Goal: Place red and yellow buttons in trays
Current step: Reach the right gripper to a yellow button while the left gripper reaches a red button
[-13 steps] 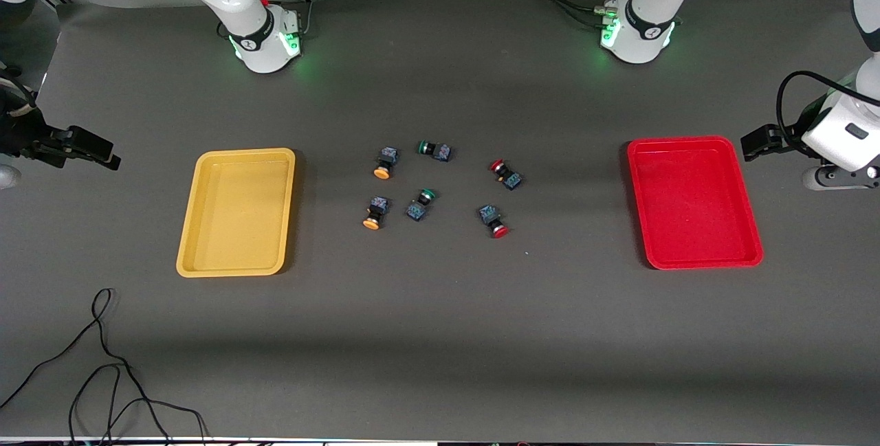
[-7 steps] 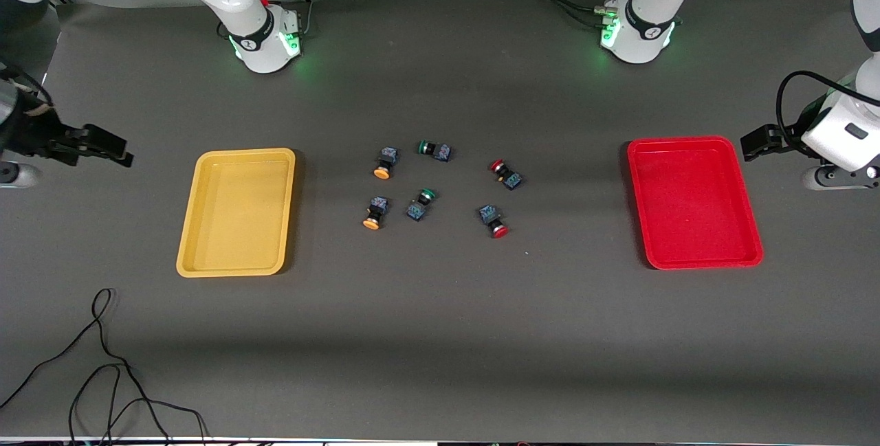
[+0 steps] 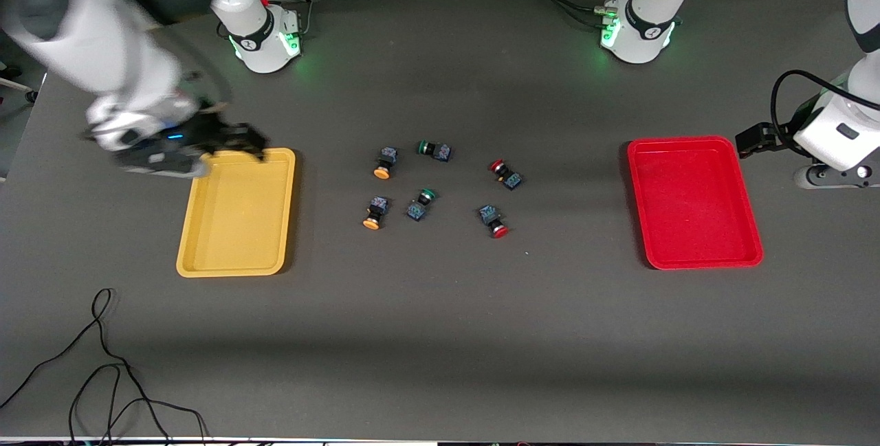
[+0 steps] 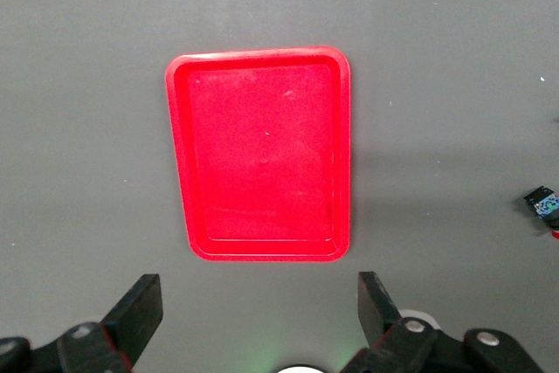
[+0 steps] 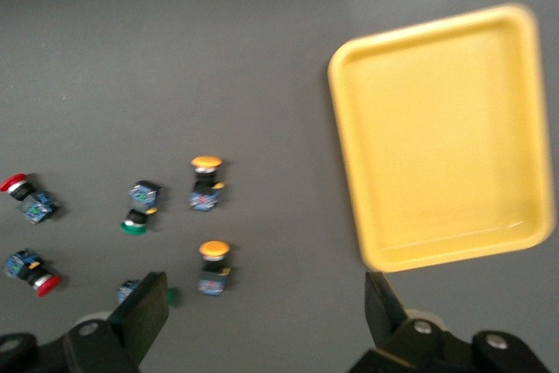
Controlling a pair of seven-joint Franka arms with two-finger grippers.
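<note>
Two yellow-capped buttons [image 3: 382,164] [image 3: 373,216] and two red-capped buttons [image 3: 504,172] [image 3: 493,220] lie at the table's middle, between the yellow tray [image 3: 189,264] and the red tray [image 3: 753,253]. Both trays hold nothing. My right gripper [image 3: 244,142] is open over the yellow tray's corner farthest from the front camera. Its wrist view shows the yellow tray [image 5: 445,137], the yellow buttons [image 5: 207,183] [image 5: 214,266] and the open right gripper [image 5: 262,312]. My left gripper [image 3: 746,142] is open and empty beside the red tray [image 4: 262,155]. It also shows in the left wrist view [image 4: 258,307].
Two green-capped buttons [image 3: 433,150] [image 3: 421,202] lie among the others. A black cable [image 3: 103,363] loops on the table near the front camera, at the right arm's end. The arm bases [image 3: 265,40] [image 3: 636,34] stand along the table's back edge.
My right arm has swung in from the table's end, and its gripper now hangs over the yellow tray's corner. The left gripper has shifted slightly. The buttons and trays have not moved.
</note>
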